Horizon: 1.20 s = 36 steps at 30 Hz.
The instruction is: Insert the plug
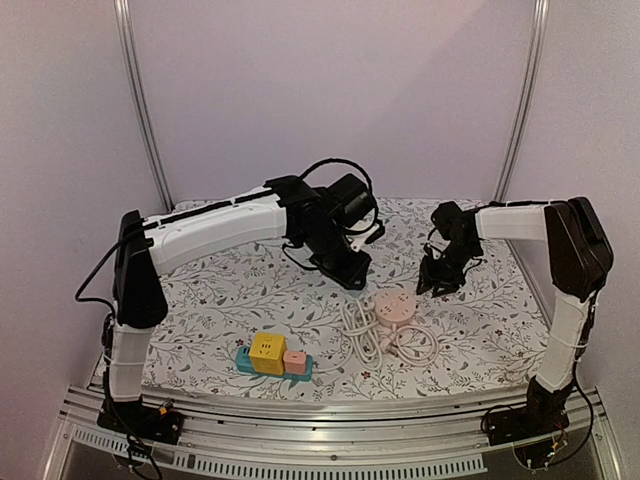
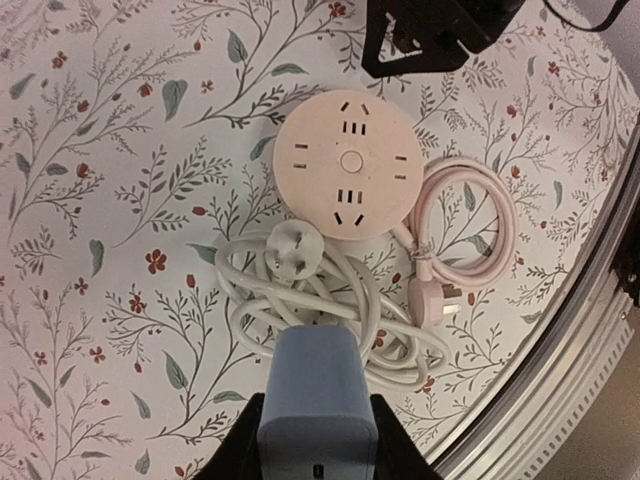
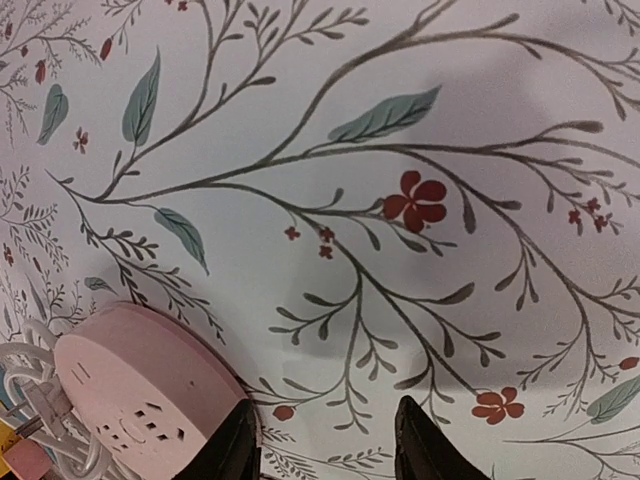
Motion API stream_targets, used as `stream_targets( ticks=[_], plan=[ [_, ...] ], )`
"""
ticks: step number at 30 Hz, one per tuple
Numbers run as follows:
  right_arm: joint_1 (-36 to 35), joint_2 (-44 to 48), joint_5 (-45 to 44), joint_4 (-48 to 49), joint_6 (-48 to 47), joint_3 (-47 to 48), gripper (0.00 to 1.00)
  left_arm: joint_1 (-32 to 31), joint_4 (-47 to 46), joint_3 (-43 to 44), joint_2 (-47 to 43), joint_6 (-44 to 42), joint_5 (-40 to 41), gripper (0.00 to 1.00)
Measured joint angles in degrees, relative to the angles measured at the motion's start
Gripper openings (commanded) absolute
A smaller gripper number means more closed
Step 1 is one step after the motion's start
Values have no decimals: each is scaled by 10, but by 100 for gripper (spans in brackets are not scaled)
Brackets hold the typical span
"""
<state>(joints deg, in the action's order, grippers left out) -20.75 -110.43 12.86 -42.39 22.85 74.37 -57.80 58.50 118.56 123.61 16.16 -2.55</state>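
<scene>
My left gripper (image 2: 316,435) is shut on a blue-grey charger block (image 2: 318,385) and holds it above the coiled white cable (image 2: 340,300). The round pink socket hub (image 2: 348,163) lies flat beyond the cable, its slots facing up; it also shows in the top view (image 1: 394,306) and the right wrist view (image 3: 140,400). The white cable's plug (image 2: 296,245) lies prongs up beside the hub. The hub's pink cord and plug (image 2: 437,300) lie to its right. My right gripper (image 3: 325,445) is open and empty, low over the cloth just beside the hub's far edge (image 1: 440,275).
A teal strip with a yellow cube and a pink block (image 1: 272,357) lies near the front left. The table's metal front rail (image 2: 560,350) runs close to the cables. The floral cloth (image 1: 220,290) covers the table.
</scene>
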Motion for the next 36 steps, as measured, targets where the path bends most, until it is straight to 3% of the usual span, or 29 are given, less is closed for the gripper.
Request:
stream_targets(
  ticks=[16,27,36],
  plan=[
    [-97,-42,12,3,-49,35,43,0,13,-10,-38,-6,8,0],
    [-183,-72,28,2,-65,88,44,13,74,-10,-38,-16,4,0],
    [-179,-75,5,-9,-64,88,47,47,103,-11,-38,0,-9,0]
  ],
)
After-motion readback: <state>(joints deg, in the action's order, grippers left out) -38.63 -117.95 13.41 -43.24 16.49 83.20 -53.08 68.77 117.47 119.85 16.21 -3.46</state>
